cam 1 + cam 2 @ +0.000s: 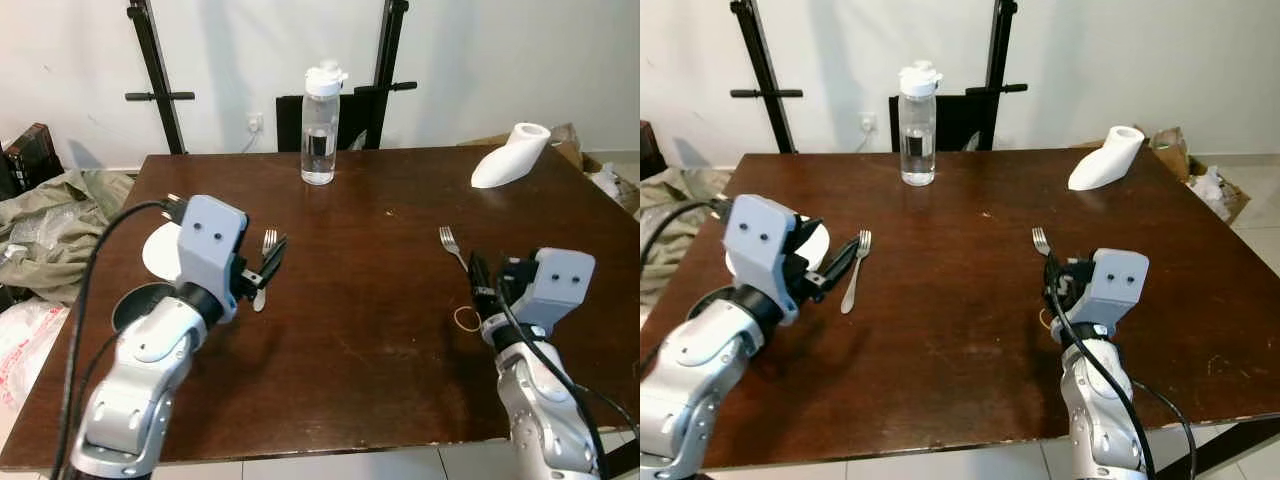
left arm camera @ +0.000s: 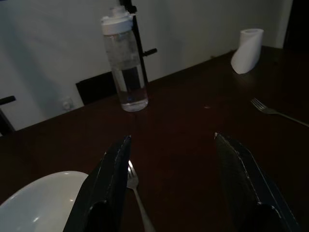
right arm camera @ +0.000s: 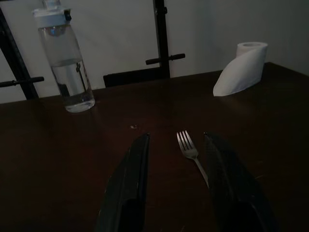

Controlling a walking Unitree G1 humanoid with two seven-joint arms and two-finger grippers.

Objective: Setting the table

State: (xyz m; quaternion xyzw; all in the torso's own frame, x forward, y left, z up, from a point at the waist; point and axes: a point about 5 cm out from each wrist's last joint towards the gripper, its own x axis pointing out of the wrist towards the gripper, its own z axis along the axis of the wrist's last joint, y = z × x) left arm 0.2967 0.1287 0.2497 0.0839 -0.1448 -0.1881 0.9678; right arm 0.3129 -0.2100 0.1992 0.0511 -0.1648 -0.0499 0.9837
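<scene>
Two silver forks lie on the dark wooden table (image 1: pixel 360 330). One fork (image 1: pixel 264 272) rests beside a white plate (image 1: pixel 158 250) on the left. My left gripper (image 1: pixel 268 262) hovers open just above this fork, whose tines (image 2: pixel 133 180) lie near one finger. The second fork (image 1: pixel 452 244) lies on the right. My right gripper (image 1: pixel 482 276) is open just behind that fork (image 3: pixel 192 151), which lies between the two fingers; I cannot tell if they touch it.
A clear water bottle (image 1: pixel 320 125) stands at the table's far middle. A white paper roll (image 1: pixel 510 155) lies at the far right. A rubber band (image 1: pixel 467 319) sits by my right wrist. A dark round dish (image 1: pixel 135 303) is under my left arm. Clothes (image 1: pixel 50 220) lie on the floor at left.
</scene>
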